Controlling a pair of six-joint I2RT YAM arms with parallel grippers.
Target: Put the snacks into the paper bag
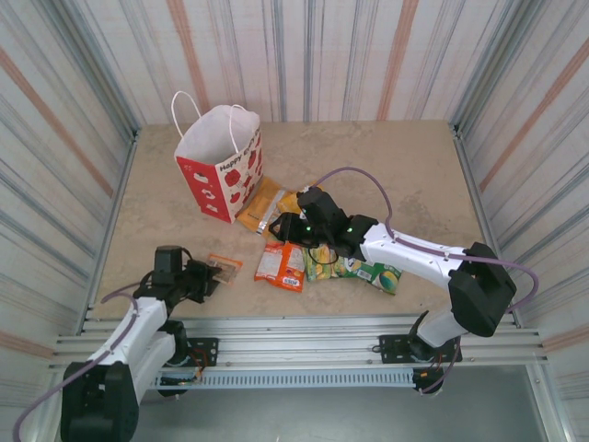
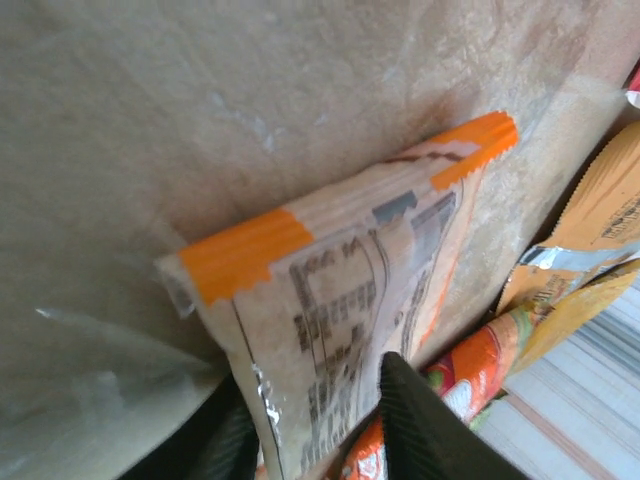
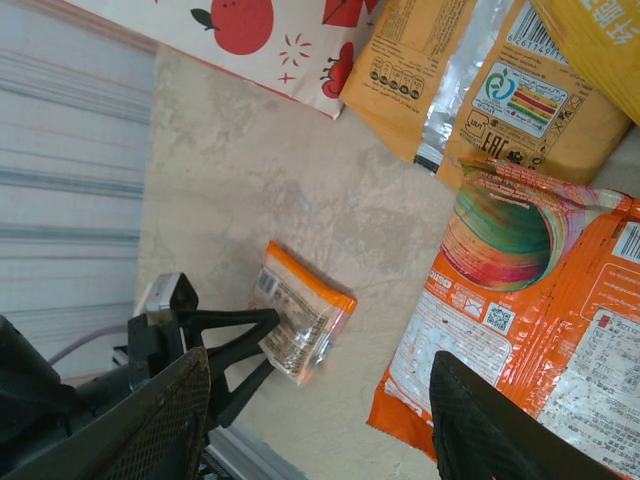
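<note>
Snacks: six packets can be counted, all lying on the counter [image 1: 414,175] outside the bag [image 1: 219,157]. The right arm [image 1: 419,255] covers part of the pile, so there may be more.
Left gripper [image 1: 210,274]: low over the near left of the counter. Its fingers [image 2: 420,430] are partly spread, with the near end of the small packet [image 1: 224,267] between them and touching them. I cannot tell whether it is clamped or only bracketed.
Right gripper [image 1: 293,226]: partly spread and grasping nothing. It hangs over the middle of the pile, with one finger above the edge of the orange packet [image 1: 281,265].
Small packet: one, pale with orange ends, flat on the counter and apart from the others.
Orange packet: one, large, near the middle of the counter.
Yellow-green packet [image 1: 324,267]: one, just right of the orange packet.
Green packet [image 1: 379,275]: one, at the right end of the same row.
Amber packet [image 1: 258,208]: one, with a silver seam, just beside the base of the bag.
Yellow packet [image 1: 288,201]: one, on the right edge of the amber packet, partly under the right arm.
Bag: one, white with a red side panel and apple prints. It stands upright at the far left with its mouth open and string handles up.
Counter: beige with a stone look, and a metal rail [image 1: 304,336] along the near edge.
Room: striped corrugated panels [image 1: 368,55] stand on the left, far and right sides.
</note>
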